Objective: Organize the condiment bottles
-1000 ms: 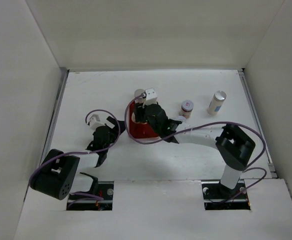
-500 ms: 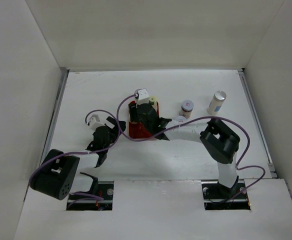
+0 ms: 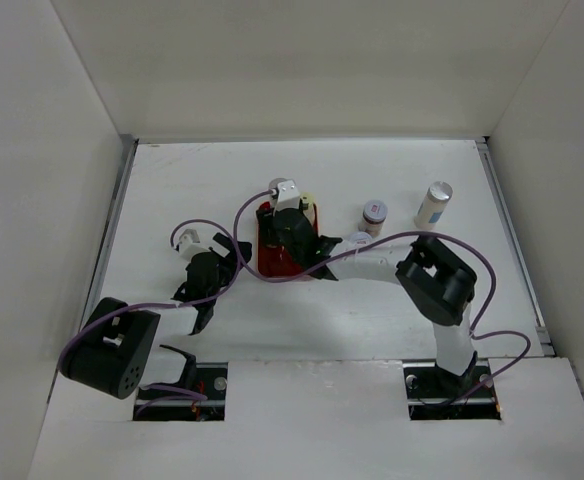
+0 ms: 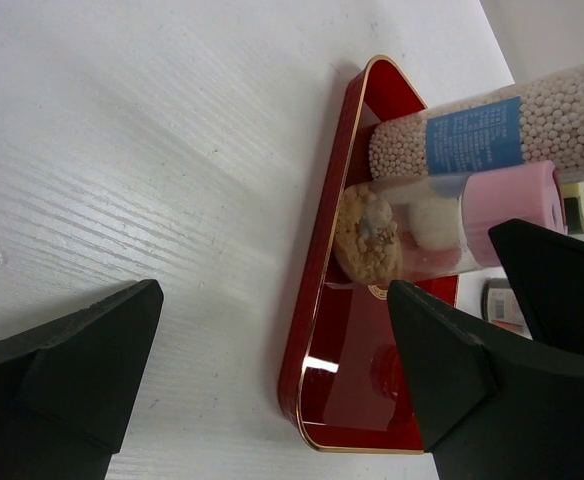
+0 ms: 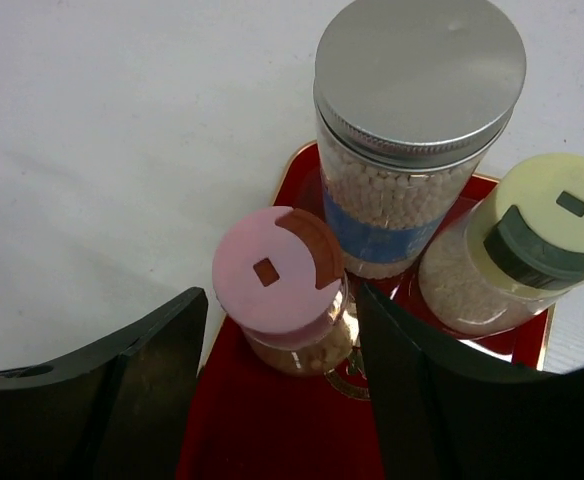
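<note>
Three condiment bottles stand on the red tray: a pink-capped jar, a silver-capped jar with a blue label and a yellowish-capped jar. My right gripper is open above the tray, its fingers on either side of the pink-capped jar with a gap on the left. My left gripper is open and empty over the table, just left of the tray. Outside the tray stand a small pink-labelled jar, a silver-capped bottle and a pale-capped one partly hidden by my right arm.
White walls enclose the table on three sides. The loose bottles stand to the right of the tray. My right arm stretches across the middle of the table. A purple cable loops over it.
My right gripper has moved left and a little lower, over the tray, and is still moving slowly. My left arm has not moved.
</note>
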`<state>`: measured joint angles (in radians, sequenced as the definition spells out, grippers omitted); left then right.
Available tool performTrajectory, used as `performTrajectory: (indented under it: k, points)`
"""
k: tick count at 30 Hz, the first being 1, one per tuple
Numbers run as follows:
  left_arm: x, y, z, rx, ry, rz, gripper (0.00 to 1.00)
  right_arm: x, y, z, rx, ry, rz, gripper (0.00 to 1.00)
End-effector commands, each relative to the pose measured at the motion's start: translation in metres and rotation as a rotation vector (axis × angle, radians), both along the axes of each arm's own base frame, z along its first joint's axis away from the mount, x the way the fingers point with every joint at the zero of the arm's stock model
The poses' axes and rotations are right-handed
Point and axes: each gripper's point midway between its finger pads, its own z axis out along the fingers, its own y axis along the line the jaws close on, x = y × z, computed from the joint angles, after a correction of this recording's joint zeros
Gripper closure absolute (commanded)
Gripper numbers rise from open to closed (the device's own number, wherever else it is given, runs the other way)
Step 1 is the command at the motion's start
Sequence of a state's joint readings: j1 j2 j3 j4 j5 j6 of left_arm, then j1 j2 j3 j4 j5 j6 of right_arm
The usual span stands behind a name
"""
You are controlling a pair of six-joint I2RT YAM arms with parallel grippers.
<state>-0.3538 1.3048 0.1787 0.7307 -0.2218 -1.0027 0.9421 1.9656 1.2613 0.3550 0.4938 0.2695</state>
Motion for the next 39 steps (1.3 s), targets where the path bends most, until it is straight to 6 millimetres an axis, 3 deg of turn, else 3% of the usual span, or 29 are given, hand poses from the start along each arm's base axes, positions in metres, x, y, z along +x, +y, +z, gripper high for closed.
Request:
performTrajectory:
  k: [1,7,10,12,16,18,20,27,30,32,35,37,39]
  points:
    - [0.001,-0.002,0.007,-0.023,-0.027,-0.009,0.0,0.002,0.006,0.019,0.054,-0.018,0.008,0.28]
    - [0.0,-0.004,0.007,-0.024,-0.028,-0.014,0.0,-0.016,-0.021,0.072,0.116,-0.071,0.001,0.15]
    - [0.001,-0.004,0.007,-0.021,-0.029,-0.015,0.0,-0.024,-0.063,0.081,0.127,-0.079,-0.059,0.12]
    - [0.0,-0.005,0.007,-0.023,-0.027,-0.017,0.0,-0.025,-0.102,0.074,0.117,-0.067,-0.143,0.11]
    - [0.001,-0.007,0.008,-0.024,-0.03,-0.024,0.0,-0.032,-0.184,0.042,0.035,0.009,-0.335,0.06]
    - [0.001,-0.006,0.007,-0.022,-0.025,-0.022,0.0,-0.036,-0.212,0.023,-0.016,0.07,-0.396,0.04]
    - [0.001,-0.008,0.009,-0.025,-0.031,-0.028,0.0,-0.039,-0.226,0.008,-0.064,0.116,-0.421,0.02]
    - [0.002,-0.009,0.008,-0.023,-0.029,-0.03,0.0,-0.04,-0.215,-0.022,-0.1,0.209,-0.387,0.01]
    - [0.002,-0.008,0.008,-0.021,-0.028,-0.029,0.0,-0.036,-0.213,-0.032,-0.095,0.238,-0.392,0.1]
    - [0.001,-0.008,0.008,-0.021,-0.028,-0.029,0.0,-0.034,-0.213,-0.033,-0.093,0.24,-0.398,0.26]
    - [0.002,-0.009,0.009,-0.021,-0.032,-0.029,0.0,-0.03,-0.215,-0.014,-0.069,0.192,-0.426,0.46]
    - [0.001,-0.009,0.006,-0.02,-0.024,-0.032,0.0,-0.024,-0.216,0.012,-0.039,0.131,-0.439,0.51]
    - [0.002,-0.01,0.007,-0.022,-0.026,-0.033,0.0,-0.021,-0.205,0.04,-0.018,0.065,-0.408,0.52]
